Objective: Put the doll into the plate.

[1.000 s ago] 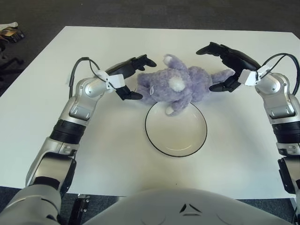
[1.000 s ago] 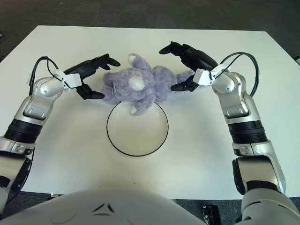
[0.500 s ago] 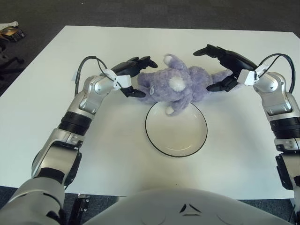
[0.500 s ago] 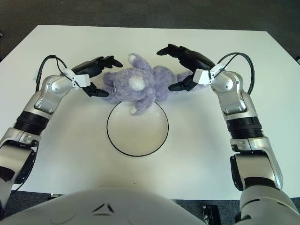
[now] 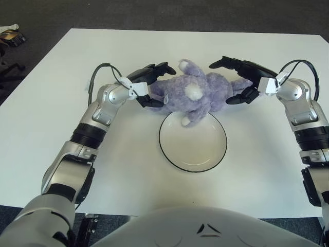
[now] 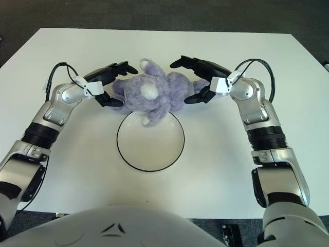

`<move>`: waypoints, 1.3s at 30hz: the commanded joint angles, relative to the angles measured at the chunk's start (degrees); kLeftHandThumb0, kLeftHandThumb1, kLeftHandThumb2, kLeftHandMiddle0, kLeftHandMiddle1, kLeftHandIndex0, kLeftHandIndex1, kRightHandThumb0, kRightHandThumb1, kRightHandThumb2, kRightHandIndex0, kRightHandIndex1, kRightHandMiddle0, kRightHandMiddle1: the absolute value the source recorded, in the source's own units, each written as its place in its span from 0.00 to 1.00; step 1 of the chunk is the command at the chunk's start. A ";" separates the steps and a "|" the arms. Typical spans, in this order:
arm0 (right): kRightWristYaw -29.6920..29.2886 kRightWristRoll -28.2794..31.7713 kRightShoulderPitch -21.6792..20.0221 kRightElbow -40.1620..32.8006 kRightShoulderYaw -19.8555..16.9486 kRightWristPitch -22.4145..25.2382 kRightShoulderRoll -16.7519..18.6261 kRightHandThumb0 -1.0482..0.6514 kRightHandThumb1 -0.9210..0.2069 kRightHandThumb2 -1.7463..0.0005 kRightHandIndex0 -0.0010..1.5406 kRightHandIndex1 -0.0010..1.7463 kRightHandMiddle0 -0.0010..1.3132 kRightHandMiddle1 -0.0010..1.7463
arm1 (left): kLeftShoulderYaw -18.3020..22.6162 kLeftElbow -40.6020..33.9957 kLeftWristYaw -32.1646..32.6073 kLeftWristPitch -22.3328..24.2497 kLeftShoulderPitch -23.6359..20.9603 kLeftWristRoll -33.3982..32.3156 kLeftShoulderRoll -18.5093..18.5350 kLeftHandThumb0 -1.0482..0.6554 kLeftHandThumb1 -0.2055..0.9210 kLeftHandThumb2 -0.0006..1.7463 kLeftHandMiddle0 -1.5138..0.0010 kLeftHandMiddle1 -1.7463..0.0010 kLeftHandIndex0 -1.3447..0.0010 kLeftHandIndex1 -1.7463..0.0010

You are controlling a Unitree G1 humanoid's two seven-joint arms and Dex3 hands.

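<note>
At the middle of the table (image 5: 61,103), the doll (image 5: 198,95) lies flat just behind the plate (image 5: 169,154), one foot hanging over the plate's far rim. Over the last second I have brought both hands inward — the left hand (image 5: 149,85) has edged a little further in at the doll's left end, and the right hand (image 5: 236,80) has closed in from the other side, upper fingers over the body and thumb beside the leg. Both hands are spread around the doll, bracketing it; I cannot confirm firm contact on either side, and neither has clenched yet. The doll itself has not shifted.

My judgement: the two-handed grasp is nearly set, and the lift has not begun. The doll is not in the plate.

Clearance — the plate sits directly in front of the doll, so the carry is short and toward me. The table is open on every side of the work area, and its edges are well away from both hands.
</note>
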 commanded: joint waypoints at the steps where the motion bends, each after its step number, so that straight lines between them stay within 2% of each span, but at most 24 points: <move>1: 2.22 0.14 -1.76 1.06 1.17 0.70 -0.58 0.10 0.55 0.49 0.00 0.16 0.00 0.45 | -0.24 0.37 0.17 1.05 -0.77 0.10 -0.27 0.21 0.36 0.58 1.00 0.45 1.00 0.45; 3: 3.10 0.60 -2.10 1.53 1.35 0.72 -0.50 0.15 0.62 0.44 0.00 0.21 0.00 0.49 | -0.23 0.38 0.02 1.45 -0.76 -0.01 -0.44 0.22 0.34 0.58 1.00 0.46 1.00 0.45; 7: 6.86 3.59 -2.89 2.40 1.21 2.12 -0.05 0.20 0.70 0.40 0.00 0.27 0.00 0.54 | -0.29 0.73 -0.44 1.89 -0.88 -0.47 -0.89 0.24 0.32 0.60 1.00 0.45 1.00 0.44; 15: 11.69 4.89 -4.39 3.63 2.07 2.67 -0.37 0.30 0.80 0.33 0.00 0.33 0.00 0.58 | -0.22 1.75 -2.66 2.34 -1.18 -2.56 -1.20 0.24 0.31 0.61 1.00 0.43 1.00 0.41; 20: 12.56 4.48 -4.50 4.49 2.71 2.60 -0.23 0.31 0.80 0.32 0.00 0.31 0.00 0.55 | -0.90 1.77 -5.14 3.98 -1.83 -2.52 -0.85 0.21 0.35 0.59 1.00 0.43 1.00 0.42; 27: 13.92 5.59 -4.80 5.89 3.09 4.26 0.50 0.27 0.77 0.34 0.00 0.27 0.00 0.49 | -2.09 2.20 -8.84 7.06 -3.34 -1.81 -0.21 0.20 0.39 0.57 1.00 0.49 1.00 0.44; 31: 13.83 6.08 -4.44 6.39 2.93 4.78 1.00 0.28 0.78 0.35 0.00 0.27 0.00 0.48 | -2.57 3.14 -10.06 8.02 -4.15 -1.71 -0.11 0.18 0.44 0.54 1.00 0.54 1.00 0.48; 35: 13.54 6.50 -4.24 6.73 2.71 5.68 1.46 0.28 0.78 0.35 0.00 0.27 0.00 0.48 | -2.60 3.49 -11.65 8.61 -4.45 -2.83 -0.15 0.19 0.44 0.54 1.00 0.61 1.00 0.52; 39: 12.86 6.02 -4.50 7.66 3.06 5.03 1.75 0.28 0.77 0.35 0.00 0.27 0.00 0.49 | -2.78 4.49 -12.39 7.63 -4.79 -3.38 -0.07 0.20 0.44 0.55 1.00 0.63 1.00 0.54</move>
